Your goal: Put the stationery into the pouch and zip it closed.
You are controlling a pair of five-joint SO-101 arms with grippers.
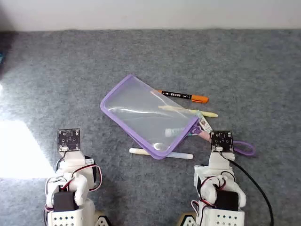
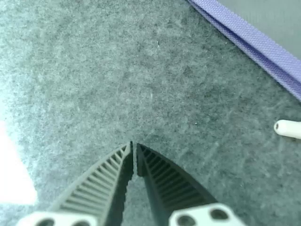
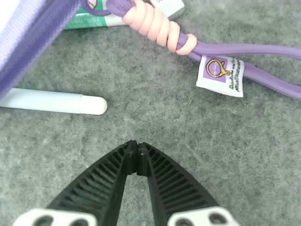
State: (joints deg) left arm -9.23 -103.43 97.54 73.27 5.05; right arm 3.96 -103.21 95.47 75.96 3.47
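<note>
A translucent pouch (image 1: 143, 117) with purple trim lies tilted mid-table. A black pen with an orange cap (image 1: 183, 96) and a cream pen (image 1: 188, 111) lie just beyond its open side. A white pen (image 1: 162, 153) pokes out from under its near edge, and a green-and-white tube (image 1: 181, 132) sits at its mouth. My left gripper (image 2: 133, 150) is shut and empty over bare carpet, short of the pouch edge (image 2: 254, 42) and the white pen tip (image 2: 288, 128). My right gripper (image 3: 137, 149) is shut and empty, a little short of the white pen (image 3: 51, 101).
A purple wrist strap (image 3: 254, 61) with a pink coil (image 3: 157, 28) and a white tag (image 3: 220, 75) runs from the pouch's corner past the right arm (image 1: 221, 141). Grey carpet covers the table; a bright patch of light (image 1: 21, 148) lies at the left.
</note>
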